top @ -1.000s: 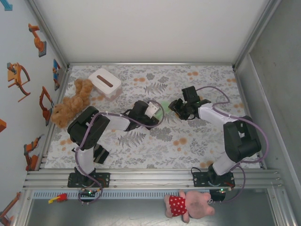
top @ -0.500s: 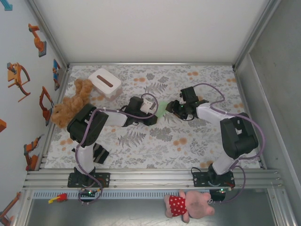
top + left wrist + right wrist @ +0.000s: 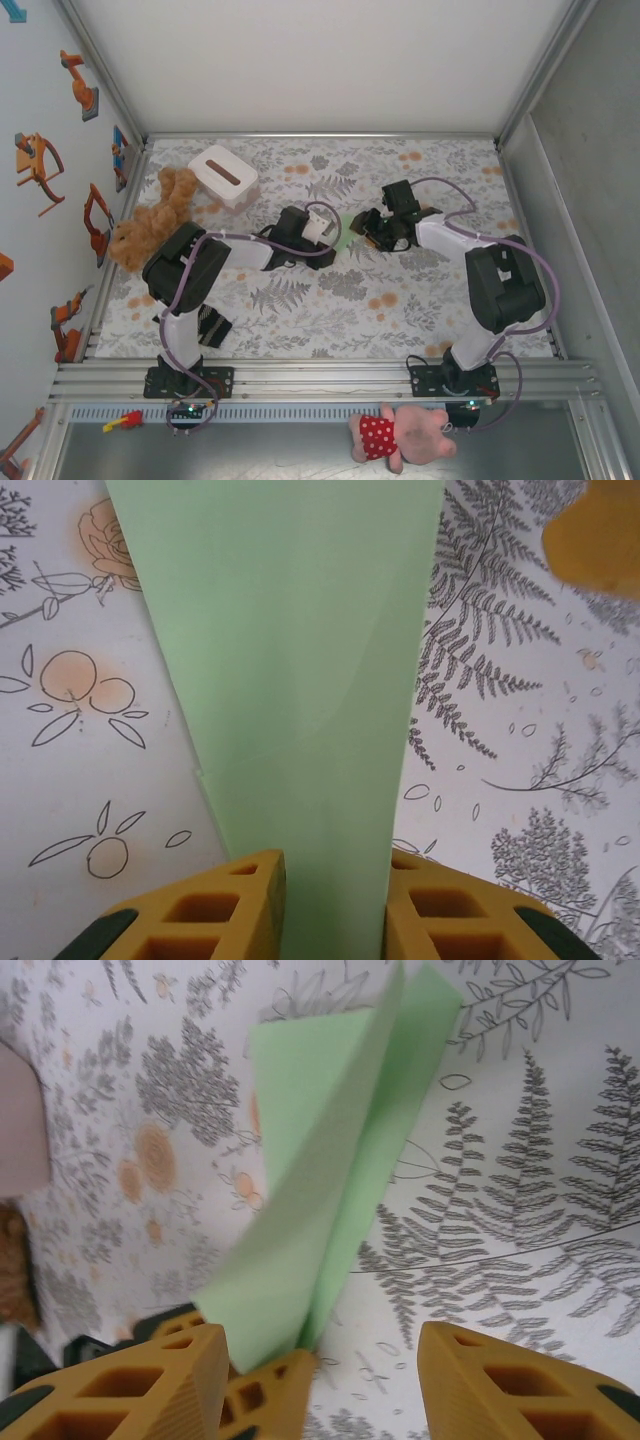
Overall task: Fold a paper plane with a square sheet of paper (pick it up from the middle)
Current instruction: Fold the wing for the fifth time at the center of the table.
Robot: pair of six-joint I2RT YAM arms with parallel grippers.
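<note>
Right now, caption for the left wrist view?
Left tool pinches the folded pale green paper sheet over a floral-print tablecloth.

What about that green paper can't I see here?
Top view: the green paper is tiny, largely covered by the left gripper and right gripper.
Left wrist view: its far end runs off the top edge.
Right wrist view: its near end is blurred beside a finger; contact unclear.

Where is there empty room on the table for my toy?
Bare cloth: the near strip between the arm bases, and the far right corner behind the right arm. Crowded: far left, with white box and teddy bear; the middle, where left end effector and right end effector meet at the green paper.
</note>
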